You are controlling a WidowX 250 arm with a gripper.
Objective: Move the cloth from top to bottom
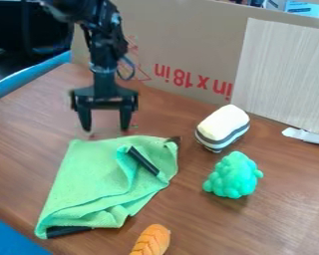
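Note:
The green cloth (pixel 99 182) lies crumpled and partly folded on the brown table, left of the middle, with black edging at its lower left corner and a black strip across its upper right part. Just beyond the cloth's top edge hangs the black gripper (pixel 105 128), pointing down. Its two fingers stand apart with nothing between them, and the cloth lies in front of them.
To the cloth's right are a white and grey striped block (pixel 222 127) and a green lumpy toy (pixel 233 175). An orange braided toy (pixel 151 240) lies at the bottom edge. A cardboard wall (pixel 182 45) borders the table (pixel 282 199) behind.

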